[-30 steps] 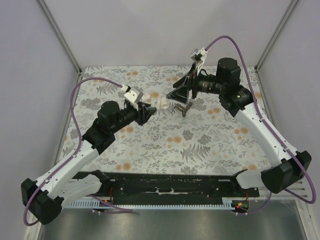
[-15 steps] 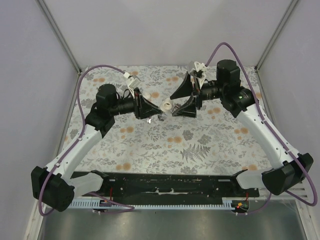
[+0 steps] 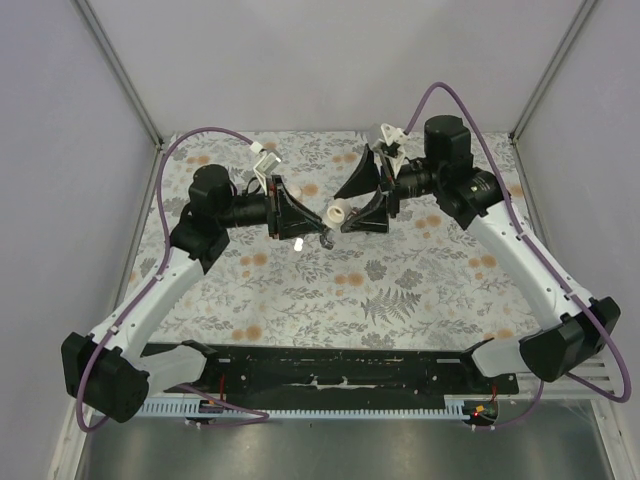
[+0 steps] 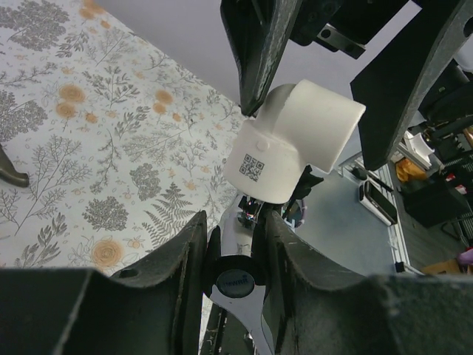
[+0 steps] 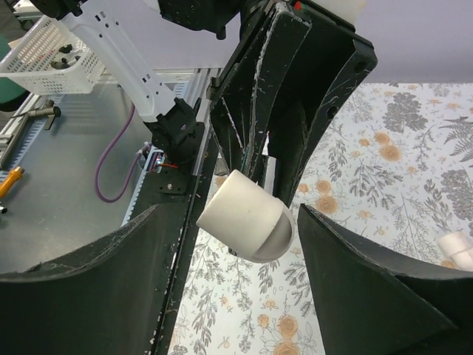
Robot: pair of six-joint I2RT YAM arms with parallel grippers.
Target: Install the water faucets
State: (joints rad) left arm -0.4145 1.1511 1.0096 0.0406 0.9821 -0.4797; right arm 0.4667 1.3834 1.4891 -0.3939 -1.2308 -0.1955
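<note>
Chrome faucet [image 4: 233, 238] clamped in left jaws, white elbow [image 4: 292, 140] on its end; right jaws apart, straddling elbow.

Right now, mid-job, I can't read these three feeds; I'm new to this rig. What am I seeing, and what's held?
Two robot arms with two-finger grippers reach over a floral-clothed table. The top picture looks down from behind the arms; the other two come from a camera on each wrist. The left gripper is clamped on a chrome faucet with a white elbow fitting on its end. The right gripper is open, its fingers either side of that elbow. A white plastic piece lies on the cloth.
</note>
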